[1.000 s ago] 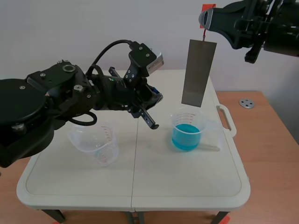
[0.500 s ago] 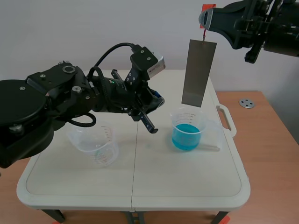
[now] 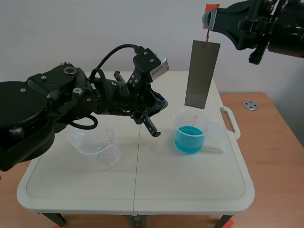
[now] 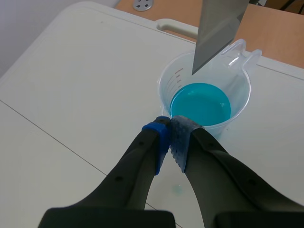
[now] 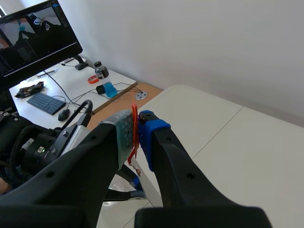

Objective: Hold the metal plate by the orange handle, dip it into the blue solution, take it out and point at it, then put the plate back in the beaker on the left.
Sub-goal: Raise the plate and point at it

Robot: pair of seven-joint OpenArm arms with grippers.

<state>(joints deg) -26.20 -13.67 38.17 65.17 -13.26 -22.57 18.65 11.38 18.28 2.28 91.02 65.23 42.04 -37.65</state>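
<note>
Plate [image 3: 202, 73] hangs over blue beaker [image 3: 191, 133], handle [image 5: 135, 142] grasped by right gripper [image 5: 136, 121]; left gripper [image 4: 170, 128] clenched empty, apparently for pointing.

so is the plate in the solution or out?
Out. The plate, held by the right gripper, hangs above the beaker, its lower edge clear of the solution.

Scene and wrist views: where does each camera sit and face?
Scene: between arms, facing across table; left arm, right arm show.
Left wrist: on left arm, facing down past shut left gripper toward blue solution.
Right wrist: on right arm, facing across table past right gripper clamping orange handle.
Shared: scene, left wrist show metal plate.
</note>
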